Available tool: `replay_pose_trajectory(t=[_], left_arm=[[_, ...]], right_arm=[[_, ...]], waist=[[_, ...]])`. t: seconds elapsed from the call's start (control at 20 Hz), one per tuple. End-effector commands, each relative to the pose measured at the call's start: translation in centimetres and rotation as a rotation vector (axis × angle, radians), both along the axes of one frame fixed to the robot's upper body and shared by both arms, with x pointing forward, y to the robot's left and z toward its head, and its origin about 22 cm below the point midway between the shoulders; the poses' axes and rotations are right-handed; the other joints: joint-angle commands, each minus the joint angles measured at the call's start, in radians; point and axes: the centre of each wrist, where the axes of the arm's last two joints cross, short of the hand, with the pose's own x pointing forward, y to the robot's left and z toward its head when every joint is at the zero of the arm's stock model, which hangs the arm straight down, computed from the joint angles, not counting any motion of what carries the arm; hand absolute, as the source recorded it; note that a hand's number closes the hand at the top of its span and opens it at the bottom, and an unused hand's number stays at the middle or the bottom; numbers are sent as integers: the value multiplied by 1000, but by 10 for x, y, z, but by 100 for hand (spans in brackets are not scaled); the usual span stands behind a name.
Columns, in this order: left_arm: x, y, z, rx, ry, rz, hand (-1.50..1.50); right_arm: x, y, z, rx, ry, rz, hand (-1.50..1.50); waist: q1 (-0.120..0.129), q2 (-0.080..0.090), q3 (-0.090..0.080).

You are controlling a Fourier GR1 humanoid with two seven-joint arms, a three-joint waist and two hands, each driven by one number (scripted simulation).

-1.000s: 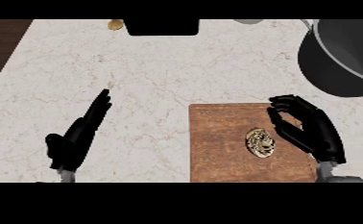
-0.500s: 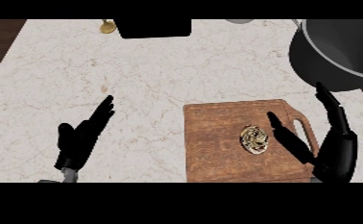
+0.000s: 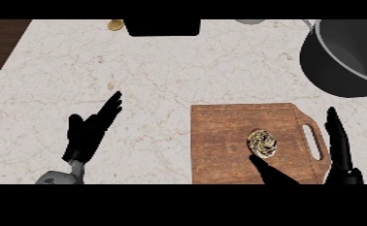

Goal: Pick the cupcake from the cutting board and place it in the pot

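Black left hand (image 3: pixel 87 135) on grey forearm; right hand (image 3: pixel 337 145) black.

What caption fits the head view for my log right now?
Open right hand brackets the cupcake on the cutting board; pot waits beyond.

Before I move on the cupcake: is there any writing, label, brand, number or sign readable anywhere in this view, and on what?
None: no text, label, brand, number or sign is readable in the head view.
Cupcake: swirled topping only, no lettering.
Cutting board: bare wood grain.
Pot: plain dark surface.
Black box and small yellow object at the far edge: no markings visible.
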Motion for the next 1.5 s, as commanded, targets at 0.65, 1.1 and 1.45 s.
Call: replay_pose_trajectory(t=[0.65,1.1,1.45], left_arm=[[5,5,-24,-1,8,-28,0],[4,-5,11,1,-8,-17,0],[8,-14,1,8,-10,-4,0]], right_arm=[[35,0,-19,149,597,101,-150],[19,-13,-51,94,514,41,-150],[7,-41,-59,220,430,120,-150]], waist=[[21,2,5],[20,0,5],[20,0,6]])
